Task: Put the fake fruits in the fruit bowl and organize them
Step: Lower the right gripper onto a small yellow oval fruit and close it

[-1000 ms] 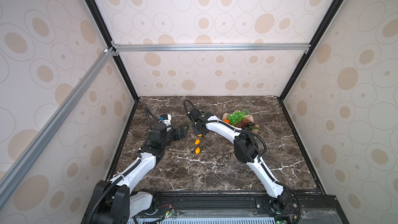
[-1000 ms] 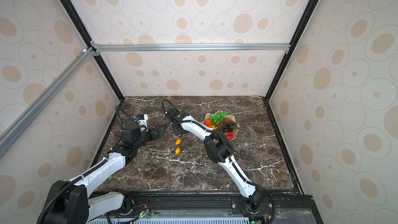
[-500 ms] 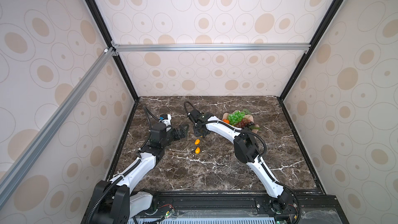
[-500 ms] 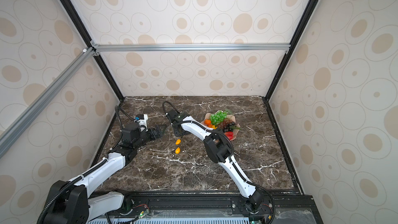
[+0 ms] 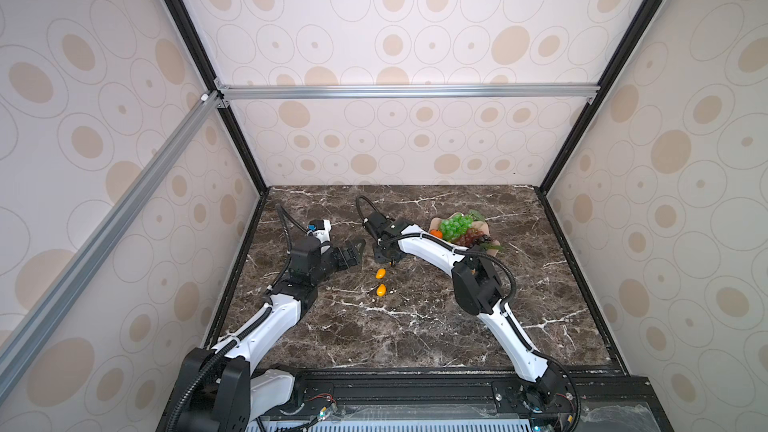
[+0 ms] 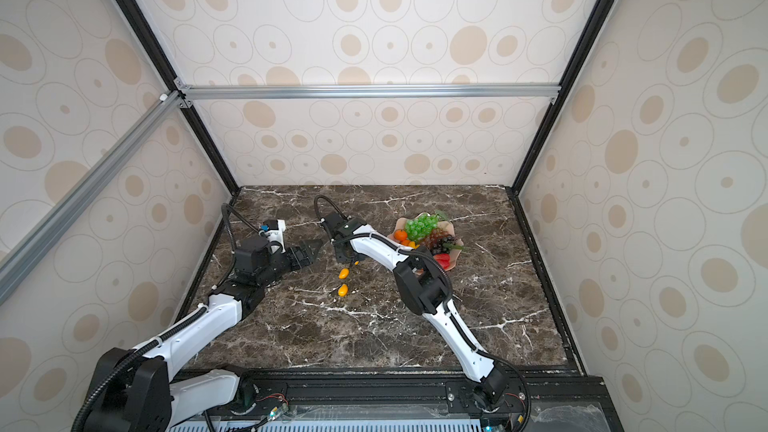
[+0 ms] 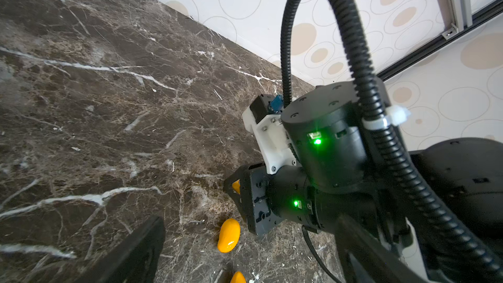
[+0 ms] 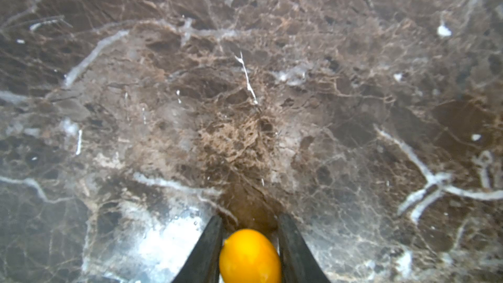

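Observation:
My right gripper point(image 8: 249, 217) points down at the marble table, shut on a yellow-orange kumquat point(image 8: 250, 257) held between its two dark fingers. In both top views it point(image 5: 388, 260) stands left of the fruit bowl point(image 6: 451, 228). The bowl holds green grapes point(image 6: 420, 226), red-purple grapes point(image 6: 440, 241), a tangerine point(image 6: 400, 235) and a strawberry point(image 6: 444, 260). Two more kumquats point(image 5: 380, 273) point(image 5: 381, 290) lie on the table just in front of the right gripper. My left gripper point(image 5: 356, 250) hovers open to their left, holding nothing.
The dark marble table point(image 5: 415, 326) is closed in by patterned walls on three sides. The right arm's elbow point(image 5: 473, 288) stands in front of the bowl. In the left wrist view the right arm's wrist point(image 7: 324, 145) fills the space beside the loose kumquats point(image 7: 229, 235).
The right gripper's jaws have narrowed onto the kumquat between them. The left arm and the two loose kumquats have stayed where they were.

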`<state>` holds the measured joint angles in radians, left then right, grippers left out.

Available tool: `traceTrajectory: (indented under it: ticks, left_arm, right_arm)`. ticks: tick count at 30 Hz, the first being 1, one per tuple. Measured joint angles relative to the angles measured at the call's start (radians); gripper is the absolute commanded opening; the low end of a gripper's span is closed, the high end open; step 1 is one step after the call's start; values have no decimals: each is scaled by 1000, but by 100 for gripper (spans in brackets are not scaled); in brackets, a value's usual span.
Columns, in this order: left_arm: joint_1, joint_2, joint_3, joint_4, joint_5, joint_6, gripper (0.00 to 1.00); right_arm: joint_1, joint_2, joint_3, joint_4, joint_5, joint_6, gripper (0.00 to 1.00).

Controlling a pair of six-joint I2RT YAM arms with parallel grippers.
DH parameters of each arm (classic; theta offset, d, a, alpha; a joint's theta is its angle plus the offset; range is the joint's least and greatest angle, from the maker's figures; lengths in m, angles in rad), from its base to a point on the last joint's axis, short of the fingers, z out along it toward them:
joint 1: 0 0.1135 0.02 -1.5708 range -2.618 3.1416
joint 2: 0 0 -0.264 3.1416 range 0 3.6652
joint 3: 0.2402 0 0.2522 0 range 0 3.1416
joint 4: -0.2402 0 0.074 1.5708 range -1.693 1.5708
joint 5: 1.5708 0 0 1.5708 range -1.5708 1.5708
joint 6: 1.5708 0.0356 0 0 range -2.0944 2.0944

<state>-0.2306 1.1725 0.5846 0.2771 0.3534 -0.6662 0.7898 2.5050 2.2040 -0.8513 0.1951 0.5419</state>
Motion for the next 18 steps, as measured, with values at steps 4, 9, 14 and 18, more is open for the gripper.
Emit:
traceTrajectory:
  ticks: [4, 9, 14, 18]
  left_arm:
    - [0, 0, -3, 3, 0, 0, 98]
    - [0, 0, -10, 6, 2, 0, 98]
    - [-1, 0, -10, 27, 29, 0, 98]
    - [-16, 3, -10, 39, 49, 1, 98]
  right_arm:
    - [0, -11, -21, 11, -1, 0, 32]
    - [-1, -37, -63, 14, -5, 0, 32]
    - [-6, -61, -99, 14, -13, 0, 32]
    - [-12, -100, -144, 15, -21, 0, 32]
